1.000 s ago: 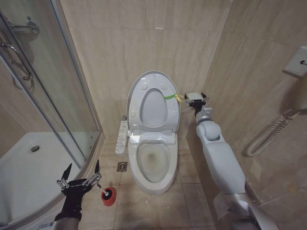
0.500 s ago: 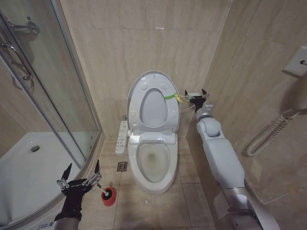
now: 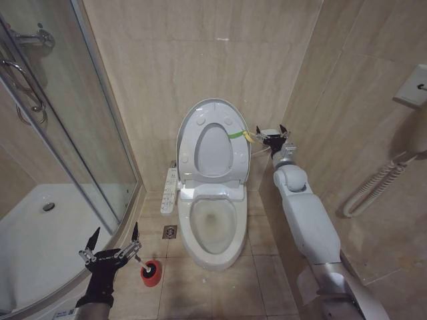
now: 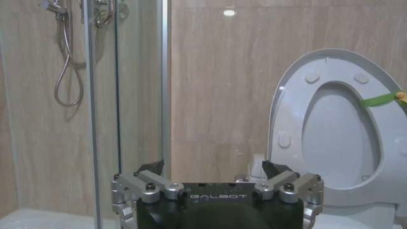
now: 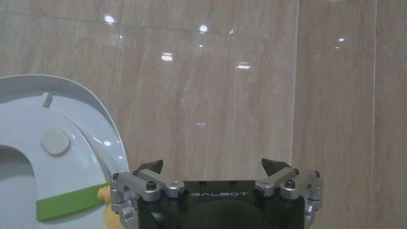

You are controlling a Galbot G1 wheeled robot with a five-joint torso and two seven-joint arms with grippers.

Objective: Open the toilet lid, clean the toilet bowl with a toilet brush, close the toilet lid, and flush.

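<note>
Raised toilet lid [image 3: 212,140] just beside spread right gripper [image 3: 272,135].

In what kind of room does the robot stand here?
A small tiled bathroom, most likely. A white ceramic toilet bowl stands against the beige wall with its white glossy plastic lid raised, a glass shower enclosure is beside it, and a metal shower hose hangs inside.

The toilet lid [image 3: 212,138] stands upright against the back wall, leaving the toilet bowl [image 3: 213,227] open from above. At the bowl's 9 o'clock, the floor strip is narrowed by the glass shower door [image 3: 80,120]; the red cup [image 3: 151,273] stands there. At 3 o'clock, the right arm fills the gap to the side wall. Left claw [image 3: 113,241], fingers spread, hangs beside the cup.
</note>
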